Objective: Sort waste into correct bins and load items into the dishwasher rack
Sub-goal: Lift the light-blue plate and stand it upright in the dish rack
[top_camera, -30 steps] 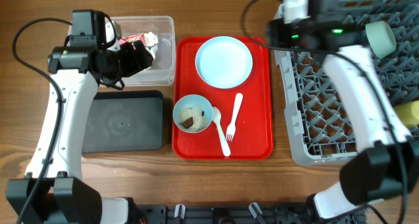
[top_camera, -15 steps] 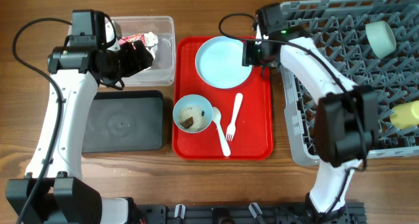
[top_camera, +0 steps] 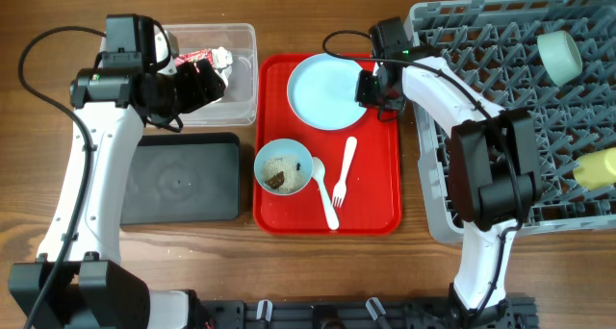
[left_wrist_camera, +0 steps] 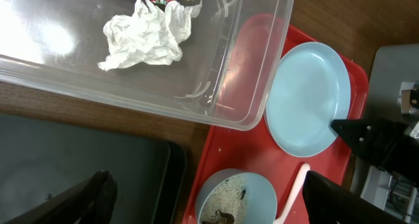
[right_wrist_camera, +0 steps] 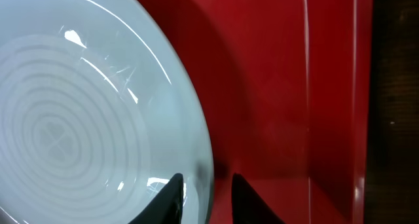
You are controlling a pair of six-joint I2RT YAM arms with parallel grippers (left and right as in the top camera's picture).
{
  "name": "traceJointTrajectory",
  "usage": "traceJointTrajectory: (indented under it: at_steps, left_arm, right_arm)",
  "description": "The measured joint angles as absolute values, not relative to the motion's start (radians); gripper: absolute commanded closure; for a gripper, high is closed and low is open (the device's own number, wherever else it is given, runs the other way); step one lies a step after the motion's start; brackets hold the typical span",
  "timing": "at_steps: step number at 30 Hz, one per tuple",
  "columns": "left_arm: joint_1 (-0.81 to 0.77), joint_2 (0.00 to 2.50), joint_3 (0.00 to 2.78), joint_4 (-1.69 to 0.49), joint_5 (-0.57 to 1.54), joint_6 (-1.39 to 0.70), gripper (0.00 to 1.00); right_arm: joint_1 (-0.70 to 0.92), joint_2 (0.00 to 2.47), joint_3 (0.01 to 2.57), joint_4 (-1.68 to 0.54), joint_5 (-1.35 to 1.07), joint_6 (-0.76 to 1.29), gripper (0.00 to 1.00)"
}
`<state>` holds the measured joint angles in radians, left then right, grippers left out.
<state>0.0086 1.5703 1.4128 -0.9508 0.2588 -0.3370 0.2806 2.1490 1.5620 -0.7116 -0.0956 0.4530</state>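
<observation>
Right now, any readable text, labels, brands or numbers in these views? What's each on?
No readable text in any view.
On the red snack wrapper in the clear tub: any print is too small and blurred to read.
On the plate, red tray and rack: no markings visible.

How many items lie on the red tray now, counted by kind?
Plate: 1
Bowl: 1
Spoon: 1
Fork: 1
Total: 4
</observation>
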Motion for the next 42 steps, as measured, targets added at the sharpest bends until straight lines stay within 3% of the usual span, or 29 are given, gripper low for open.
traceJointTrajectory:
  at_steps: [6, 13, 28, 34, 42]
  left_arm:
    - [0.009, 1.57, 1.413, -0.951, 0.259, -0.337, 0.08]
    - [0.009, 1.57, 1.413, -0.951, 0.259, -0.337, 0.08]
    - [0.009, 1.57, 1.413, -0.951, 0.259, -0.337, 0.08]
    - [0.009, 1.57, 1.413, -0.951, 0.259, -0.337, 0.08]
    - [0.009, 1.57, 1.413, -0.951, 0.259, -0.337, 0.08]
  right_arm:
    - [0.281, 2.149, 1.562, -0.719, -0.096, 0.479, 0.83]
    - [0.281, 2.149, 1.562, -0.731, -0.096, 0.494, 0.95]
    - [0.281, 2.149, 1.554, -0.713, -0.097, 0.548, 0.96]
    - [0.263, 2.101, 1.56, -0.717, -0.087, 0.44, 0.96]
    - [0.175, 1.792, 1.597, -0.626, 0.033, 0.176, 0.96]
